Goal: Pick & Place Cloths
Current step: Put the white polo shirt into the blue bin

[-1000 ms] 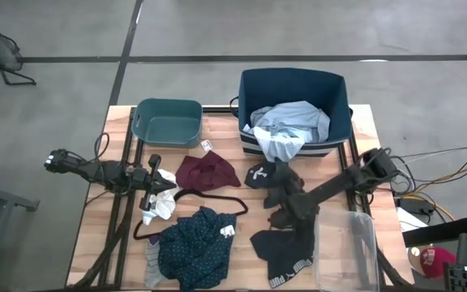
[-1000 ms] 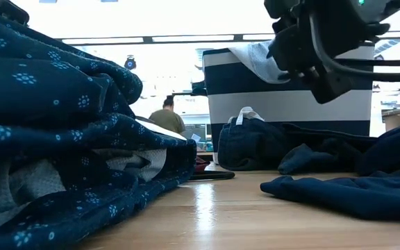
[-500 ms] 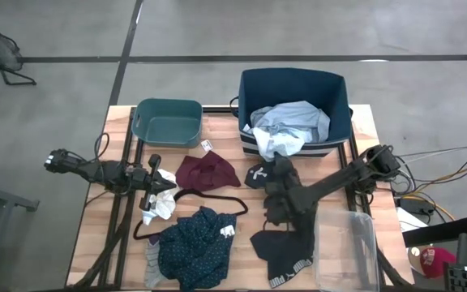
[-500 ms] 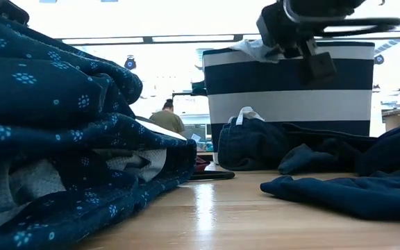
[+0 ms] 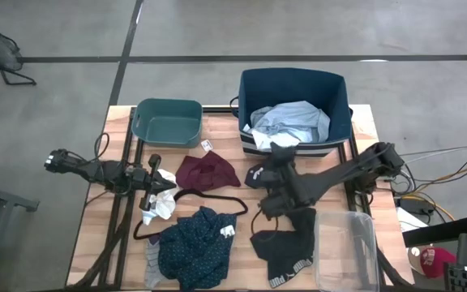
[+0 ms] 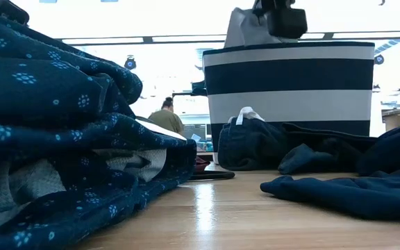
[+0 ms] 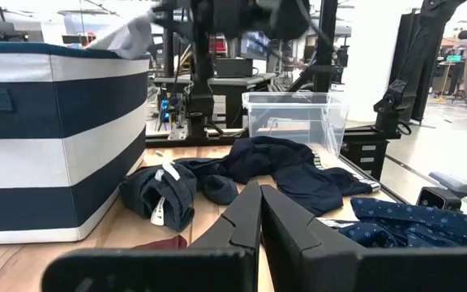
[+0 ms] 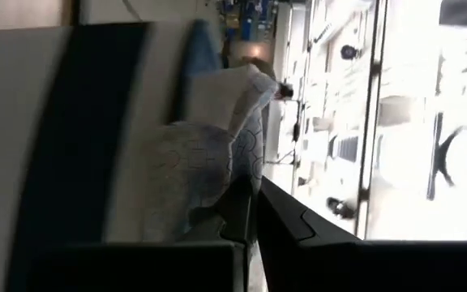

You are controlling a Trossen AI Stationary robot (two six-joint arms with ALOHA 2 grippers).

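The pale grey-blue shirt [image 5: 292, 122] lies in the striped navy basket [image 5: 339, 97]. One flap of it lies over the basket's near wall. My right gripper [image 5: 276, 151] is shut at that flap, above the rim in the low view [image 6: 278, 15]. On the table lie a maroon piece [image 5: 207, 170], a navy patterned top [image 5: 191, 251], black pieces [image 5: 286, 243] and a white sock [image 5: 162, 201]. My left gripper [image 5: 167, 175] stays shut beside the sock, with nothing between its fingers [image 7: 258, 212]. My right gripper pinches the shirt's flap [image 8: 214, 172] at the basket's near wall between its two fingers. The fingers reach from the table's near side toward the far edge. In the low view the flap [image 6: 245, 28] rises in a peak above the rim. The remainder of the shirt lies in the basket.
A teal bin [image 5: 167, 122] stands at the far left and a clear plastic bin [image 5: 345, 247] at the near right. A thin black hanger [image 5: 209, 199] lies between the maroon piece and the patterned top. A small dark piece with a white tag [image 7: 164, 195] lies by the basket.
My right gripper has gone up and toward the far edge, from over the black pieces to the basket's near wall. It has shut there on the shirt's flap. The flap lay draped over the rim and now stands up toward the gripper.
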